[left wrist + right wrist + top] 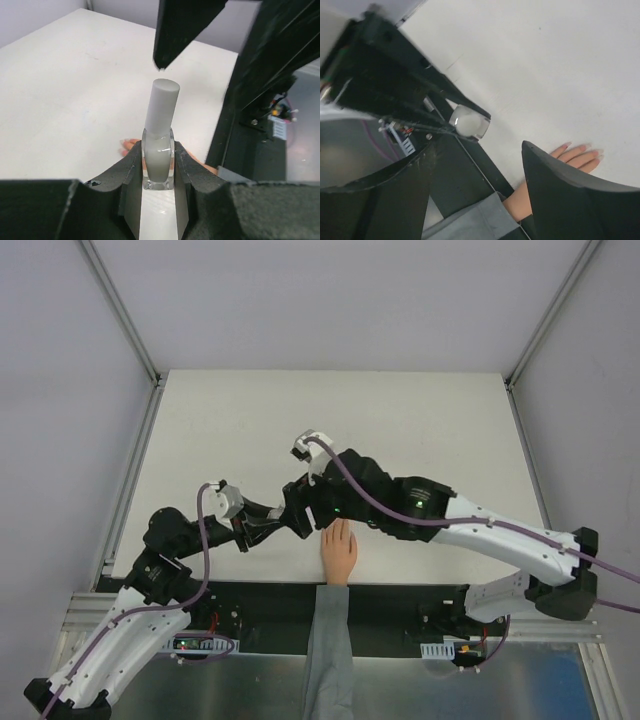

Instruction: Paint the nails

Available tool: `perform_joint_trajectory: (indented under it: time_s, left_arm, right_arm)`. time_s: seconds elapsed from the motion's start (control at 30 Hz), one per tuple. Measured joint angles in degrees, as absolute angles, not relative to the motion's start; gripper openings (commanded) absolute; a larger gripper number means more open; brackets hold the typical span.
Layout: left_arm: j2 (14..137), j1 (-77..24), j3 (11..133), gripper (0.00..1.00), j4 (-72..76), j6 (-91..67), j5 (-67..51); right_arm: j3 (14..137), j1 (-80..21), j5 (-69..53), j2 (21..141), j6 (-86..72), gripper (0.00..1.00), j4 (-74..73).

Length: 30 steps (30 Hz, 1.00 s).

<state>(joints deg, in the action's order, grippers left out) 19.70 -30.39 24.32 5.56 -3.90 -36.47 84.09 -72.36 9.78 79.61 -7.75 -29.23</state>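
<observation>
The nails (585, 147) were seen as tiny pale pink tips on the fingers of a small peach hand (338, 550). This hand was laid flat on the white table (420, 430) near its 6 o'clock edge, with the fingers pointed toward 12 o'clock. A grey sleeve (328, 650) was drawn over the wrist and trailed off toward 6 o'clock. In the top view the fingertips were partly hidden under the black arms.

At roughly 10 o'clock from the fingertips, a small clear bottle (159, 161) of pale grey liquid was held upright. It was clamped at its sides by the drawn-in fingers of the left gripper (288, 522), and its tall grey cap (164, 107) was on.

The right gripper (479, 150) was poised over that cap with its jaws spread wide and nothing gripped between them. In the left wrist view, 1 of its fingers (180, 25) was seen just above the cap, apart from it.
</observation>
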Motion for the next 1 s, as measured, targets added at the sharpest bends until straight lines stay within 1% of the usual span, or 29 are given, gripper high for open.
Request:
perform_joint_trajectory:
  time_s: [0.1,0.23,0.3,0.33,0.47,0.6,0.63,0.8,0.9,1.0]
  left_arm:
    - [21.67,-30.39,25.65,0.00,6.85,-9.13,-38.65]
    - [22.94,-30.39,26.09,0.00,10.22,-19.38,-41.76]
    - [22.09,-30.39,25.67,0.00,13.91,-24.49,-42.92]
    - [21.32,-30.39,25.41,0.00,15.73,-26.76,-43.31]
    - [19.51,-30.39,25.36,0.00,21.34,-33.06,-44.97]
    - [19.51,-30.39,25.36,0.00,23.35,-36.71,-46.35]
    - [19.51,-30.39,25.36,0.00,23.64,-37.17,-46.50]
    - [19.38,-30.39,25.36,0.00,24.10,-38.81,-47.07]
    - [18.81,-30.39,25.36,0.00,24.53,-39.55,-47.51]
    - [18.33,-30.39,25.36,0.00,25.04,-39.97,-47.57]
  right_arm:
    - [83.55,-70.24,2.02,73.82,-1.98,0.74,-29.12]
    - [82.11,-65.47,-11.68,68.03,2.20,0.71,-25.08]
    - [81.58,-63.35,-18.76,67.40,3.20,0.69,-22.28]
    - [81.49,-62.94,-21.17,67.68,3.51,0.67,-21.12]
    - [81.14,-61.89,-30.52,70.30,4.14,0.64,-16.64]
    - [80.95,-61.23,-35.77,72.90,3.95,0.57,-12.71]
    - [80.95,-61.14,-36.60,73.41,3.90,0.53,-12.01]
    - [80.97,-61.04,-40.14,75.83,3.27,0.52,-9.06]
    - [80.97,-61.04,-40.97,76.36,3.25,0.48,-8.51]
    - [80.99,-61.04,-41.45,76.60,3.20,0.39,-7.99]
